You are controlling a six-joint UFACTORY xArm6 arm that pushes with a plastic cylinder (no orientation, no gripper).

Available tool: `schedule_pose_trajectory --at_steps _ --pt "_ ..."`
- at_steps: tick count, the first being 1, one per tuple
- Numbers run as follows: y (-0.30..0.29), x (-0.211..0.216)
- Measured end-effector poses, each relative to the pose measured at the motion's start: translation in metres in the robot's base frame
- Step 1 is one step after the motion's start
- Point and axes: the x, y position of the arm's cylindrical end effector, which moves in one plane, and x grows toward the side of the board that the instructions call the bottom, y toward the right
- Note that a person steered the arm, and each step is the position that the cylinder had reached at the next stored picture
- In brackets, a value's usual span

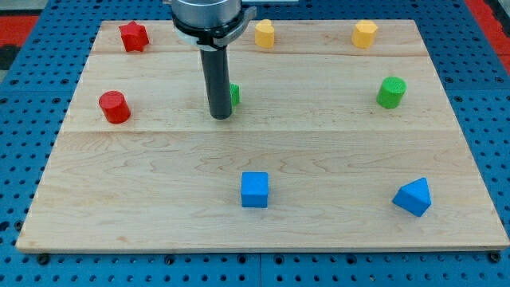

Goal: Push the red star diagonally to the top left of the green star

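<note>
Since no claw is fitted, claw state: none to report.
Tip (221, 116): beside green star (233, 95), hiding most of it.
Red star (134, 37): well apart, unpushed.

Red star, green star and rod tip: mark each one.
red star (134, 37): camera view, centre of its top face.
green star (234, 95): camera view, the sliver visible right of the rod.
my tip (221, 116): camera view, the rod's very end.

red cylinder (115, 107), blue cube (255, 190), yellow blocks (264, 33).
</note>
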Motion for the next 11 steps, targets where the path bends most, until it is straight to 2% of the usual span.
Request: schedule_pose_trajectory --at_steps 1,2,3,4,5,6,8,9,10,11 --pt "-0.047 0.039" --pt "-0.107 -0.002" --pt "-0.128 -0.066" --pt "-0.131 -0.137" --pt "-0.101 -0.197" --pt "-0.088 -0.225" --pt "-0.251 -0.2" --pt "-0.241 -0.197" --pt "-0.202 -0.188" --pt "-0.176 -0.162"
